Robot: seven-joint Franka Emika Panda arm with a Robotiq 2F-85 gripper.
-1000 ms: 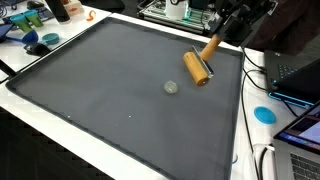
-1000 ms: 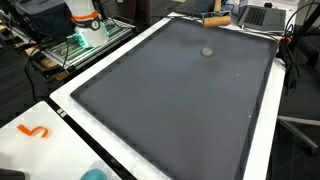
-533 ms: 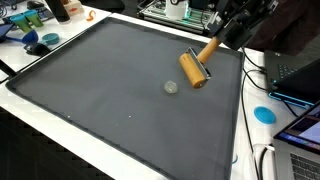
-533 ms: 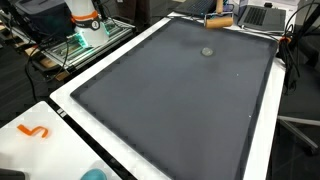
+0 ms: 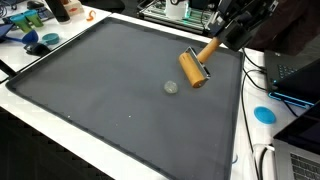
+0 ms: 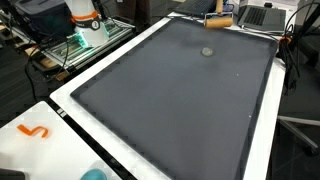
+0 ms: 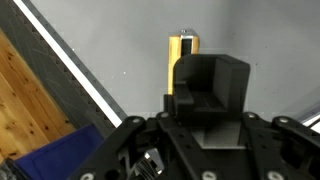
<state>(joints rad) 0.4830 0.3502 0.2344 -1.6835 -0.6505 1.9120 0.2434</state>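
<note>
The tool [image 5: 219, 37] was seen closed on the wooden handle [image 5: 210, 47] of a roller [image 5: 195, 68], over the far corner of the mat [image 5: 100, 80]. In the wrist view the fingers were mostly hidden behind the tool's black body, so the grip was judged from an exterior view. The handle was pale, round and slender. It was held slanted, running from the tool downward and inward over the mat. At its lower end a short drum was carried crosswise, so that the drum's long axis lay roughly square to the handle's. The drum was tan, cylindrical and smooth-looking. In the wrist view the roller [image 7: 181, 50] was seen as a yellowish bar reaching straight away from the tool, with a glint of metal at its far end. Whether the drum was pressed on the mat or held just above it could not be told.

A small grey disc [image 5: 171, 87] lay flat on the mat, on the side of the drum away from the tool. It was near the drum but clearly apart from it, and roughly in line with the handle. The disc was dull and round, only a little lighter than the surface beneath it.

The mat was dark grey, matte and rectangular, with a darker rim, and most of the white desk [image 6: 40, 112] was covered by it. On the bare desk an orange squiggle [image 6: 35, 131] and a blue round thing [image 5: 264, 114] were seen, both well apart from the roller.
</note>
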